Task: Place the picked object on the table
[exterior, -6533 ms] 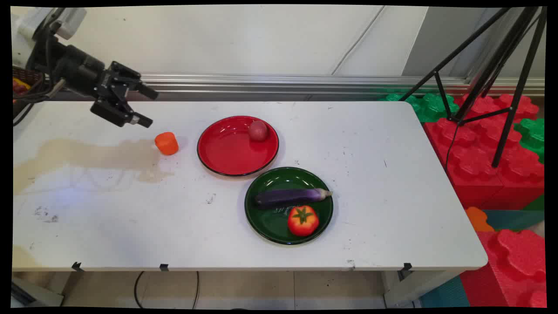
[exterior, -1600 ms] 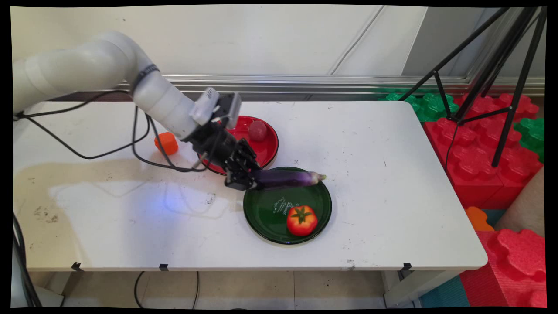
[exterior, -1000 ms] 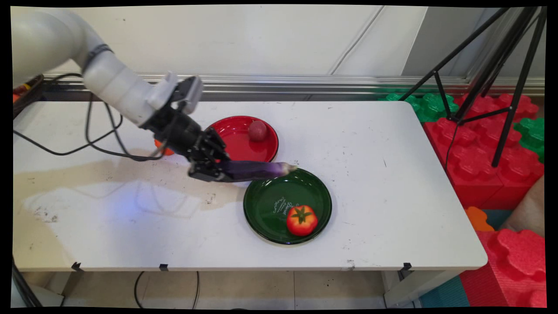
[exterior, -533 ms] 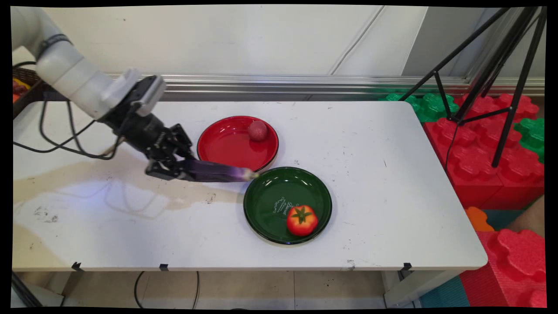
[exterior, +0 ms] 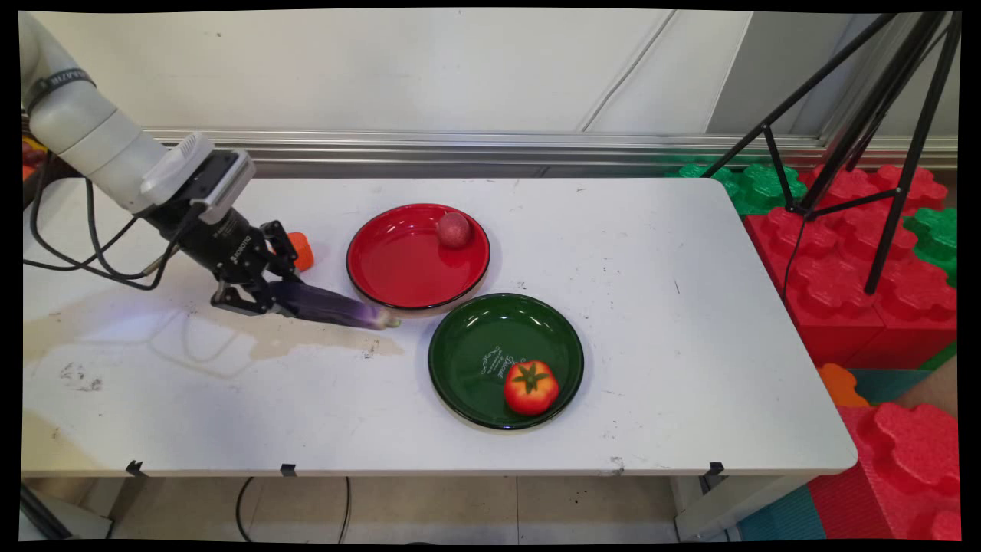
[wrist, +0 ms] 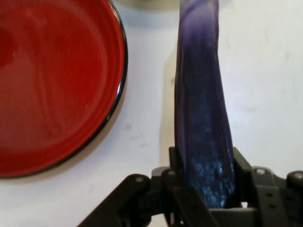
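My gripper [exterior: 259, 297] is shut on the thick end of a purple eggplant [exterior: 329, 308], which sticks out to the right, low over the white table [exterior: 651, 253] just left of the red plate [exterior: 406, 264]. In the hand view the eggplant [wrist: 201, 118] runs up from between the fingers [wrist: 176, 170], with the red plate [wrist: 52, 85] to its left. A small red ball [exterior: 453, 228] lies at the red plate's far rim. A green plate [exterior: 475, 360] holds a tomato [exterior: 532, 388]. An orange block [exterior: 302, 251] peeks out behind the gripper.
Black cables [exterior: 92, 261] hang from the arm over the table's left end. A tripod [exterior: 866, 138] and red and green foam blocks [exterior: 858, 253] stand to the right of the table.
The gripper took the eggplant off the green plate, lifted it and carried it left. It now hangs lower, left of the red plate.
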You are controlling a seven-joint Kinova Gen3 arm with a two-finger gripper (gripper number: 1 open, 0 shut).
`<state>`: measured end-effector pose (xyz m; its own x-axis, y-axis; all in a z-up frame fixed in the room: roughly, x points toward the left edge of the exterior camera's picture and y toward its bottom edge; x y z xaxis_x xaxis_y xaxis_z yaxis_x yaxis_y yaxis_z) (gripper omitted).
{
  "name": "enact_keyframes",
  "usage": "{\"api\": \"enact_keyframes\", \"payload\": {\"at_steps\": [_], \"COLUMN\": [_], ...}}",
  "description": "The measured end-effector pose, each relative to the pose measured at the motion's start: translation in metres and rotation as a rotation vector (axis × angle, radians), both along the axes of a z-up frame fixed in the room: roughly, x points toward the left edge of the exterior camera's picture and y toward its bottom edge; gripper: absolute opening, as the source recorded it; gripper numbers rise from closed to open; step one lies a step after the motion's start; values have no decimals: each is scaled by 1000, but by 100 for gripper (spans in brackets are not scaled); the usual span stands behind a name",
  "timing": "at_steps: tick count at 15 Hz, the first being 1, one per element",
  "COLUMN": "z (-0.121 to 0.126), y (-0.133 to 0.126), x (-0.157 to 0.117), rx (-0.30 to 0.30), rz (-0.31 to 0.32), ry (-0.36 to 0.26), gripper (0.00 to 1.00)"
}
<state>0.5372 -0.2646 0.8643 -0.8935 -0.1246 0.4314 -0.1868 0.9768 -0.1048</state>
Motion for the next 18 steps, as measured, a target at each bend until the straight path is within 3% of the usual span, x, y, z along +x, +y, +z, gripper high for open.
{"api": "enact_keyframes", "payload": {"at_steps": [12, 13, 18], "z": [-58, -61, -66], "y": [-18, -18, -18], "x": [27, 28, 31], "rx": [-12, -8, 5], "rz": [-79, -78, -62], "ry": [-88, -87, -74], "gripper": [0, 100, 100]}}
